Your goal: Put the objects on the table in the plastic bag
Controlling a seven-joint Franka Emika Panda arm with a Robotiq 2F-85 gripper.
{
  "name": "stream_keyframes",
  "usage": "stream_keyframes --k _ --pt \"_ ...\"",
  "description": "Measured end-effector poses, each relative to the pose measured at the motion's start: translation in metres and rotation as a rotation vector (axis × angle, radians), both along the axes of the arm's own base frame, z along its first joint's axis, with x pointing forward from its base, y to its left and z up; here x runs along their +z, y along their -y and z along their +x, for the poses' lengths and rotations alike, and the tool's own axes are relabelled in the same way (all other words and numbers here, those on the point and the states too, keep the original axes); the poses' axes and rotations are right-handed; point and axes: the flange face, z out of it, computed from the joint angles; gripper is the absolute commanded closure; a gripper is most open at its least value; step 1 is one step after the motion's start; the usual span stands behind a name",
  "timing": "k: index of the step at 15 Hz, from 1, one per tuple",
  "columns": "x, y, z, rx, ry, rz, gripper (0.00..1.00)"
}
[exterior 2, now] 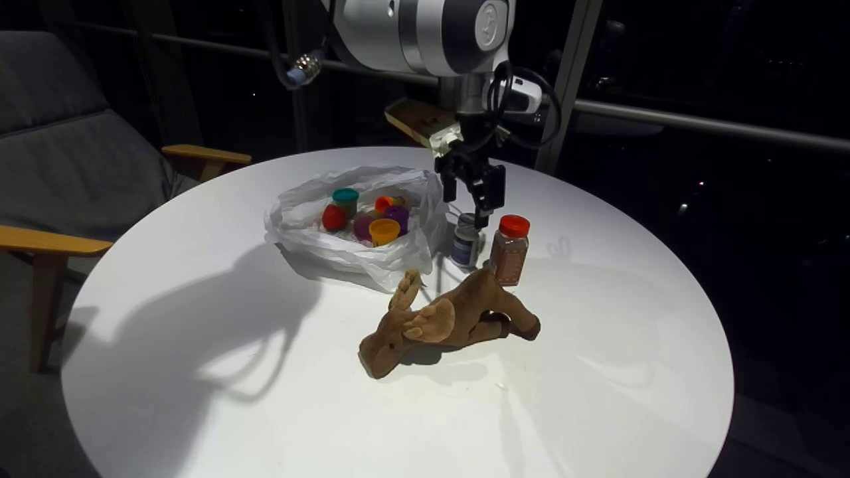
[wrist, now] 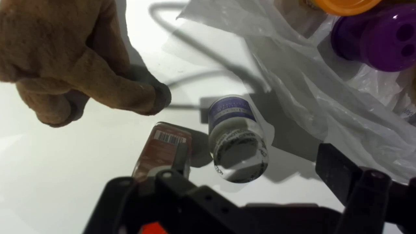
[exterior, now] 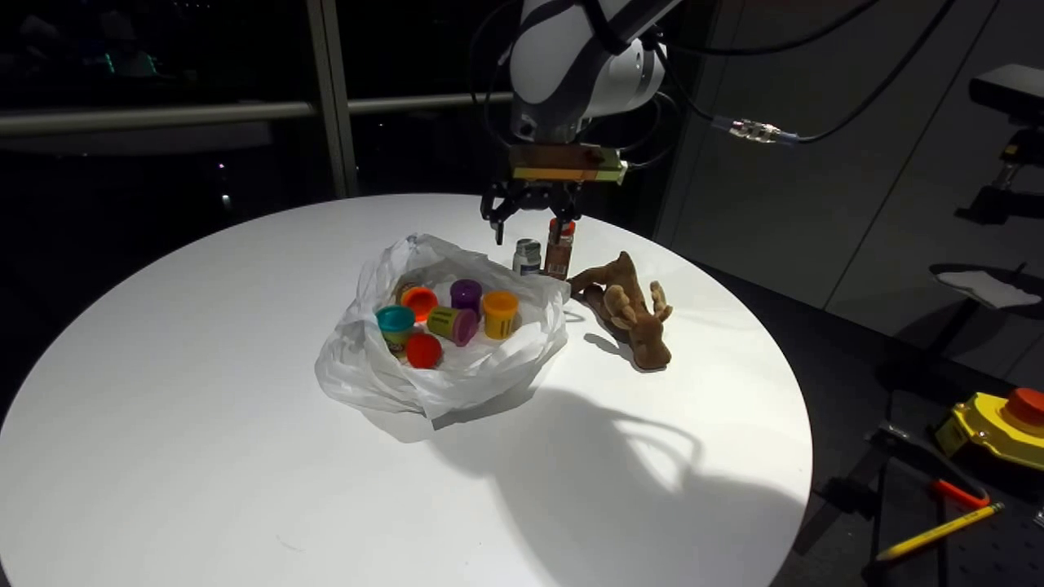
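A metal window frame [exterior: 333, 98] is located behind a round white tabletop [exterior: 188, 456], and a grey armchair [exterior 2: 66, 153] is positioned near its edge. The translucent plastic bag [exterior: 461, 391] is spread open on the tabletop. Contained in it are a teal-lidded tub [exterior: 396, 323], a round red object [exterior: 423, 350], an orange-red-lidded tub [exterior: 419, 304], a purple tub [exterior: 466, 295], an amber-lidded tub [exterior: 499, 315] and, laid on its side, a magenta-lidded tub [exterior: 451, 324]. Just beside the bag, a purple-labelled white bottle [wrist: 238, 138] is stood upright; a red-capped shaker bottle [exterior 2: 510, 255] is stood next to it. A brown plush moose [exterior 2: 458, 318] is laid near both bottles, its head directed away from them. The claw [exterior: 528, 233] is suspended above the bottles and is released, its fingers [wrist: 338, 172] spread apart.
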Motion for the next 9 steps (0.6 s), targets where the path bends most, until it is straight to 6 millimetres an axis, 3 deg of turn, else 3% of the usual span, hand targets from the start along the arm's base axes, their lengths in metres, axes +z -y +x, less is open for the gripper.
stream_keyframes --k 4,5,6,9 --pt "-0.01 0.001 0.003 0.0 -0.005 -0.002 0.0" --pt "-0.013 0.001 0.004 0.0 -0.007 -0.003 0.25" --pt "-0.016 0.002 0.005 -0.001 -0.009 -0.004 0.26" --pt "-0.023 0.005 0.007 -0.003 -0.011 -0.006 0.49"
